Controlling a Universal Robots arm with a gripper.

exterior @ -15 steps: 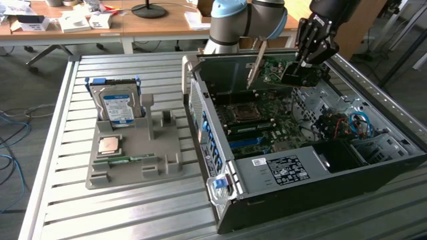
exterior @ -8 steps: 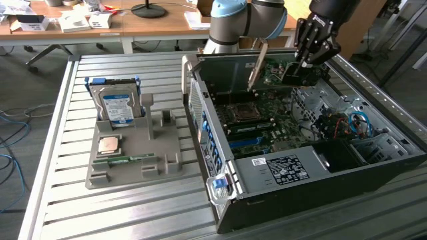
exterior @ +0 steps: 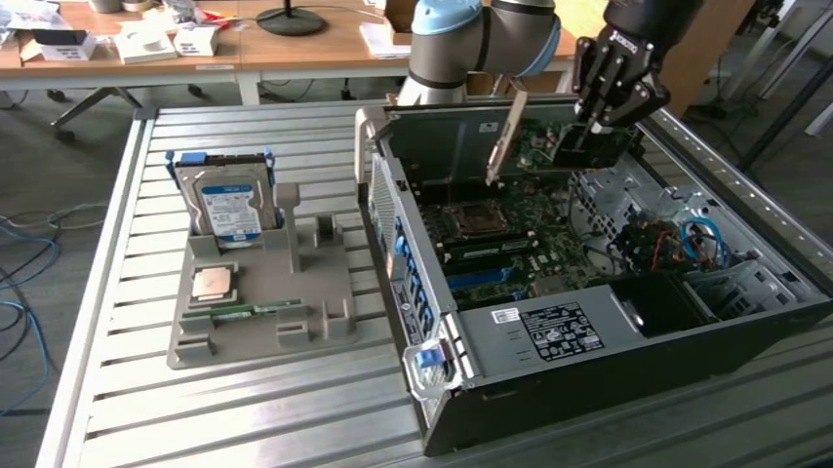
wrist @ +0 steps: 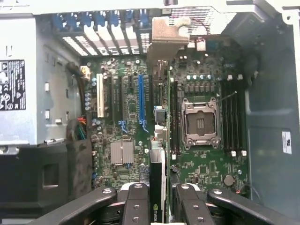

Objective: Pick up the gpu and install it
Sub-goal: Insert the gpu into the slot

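Note:
My gripper (exterior: pixel 595 129) hangs over the open computer case (exterior: pixel 729 322), shut on the gpu (exterior: pixel 553 148). The card is held on edge above the motherboard (exterior: pixel 508 234), and its long metal bracket (exterior: pixel 505 136) points toward the rear of the case. In the wrist view the gpu (wrist: pixel 158 173) appears edge-on between the two black fingers (wrist: pixel 136 201), its bracket (wrist: pixel 165 37) at the far end near the rear slot openings. The card hovers between the blue expansion slot (wrist: pixel 140 101) and the empty processor socket (wrist: pixel 200 123), clear of the board.
A grey parts holder (exterior: pixel 254 336) on the slatted metal table carries a hard drive (exterior: pixel 228 200), a processor chip (exterior: pixel 215 283) and a green memory stick (exterior: pixel 241 312). The case's walls, cables (exterior: pixel 696 244) and drive cage surround the motherboard. A wooden desk (exterior: pixel 299 49) stands behind.

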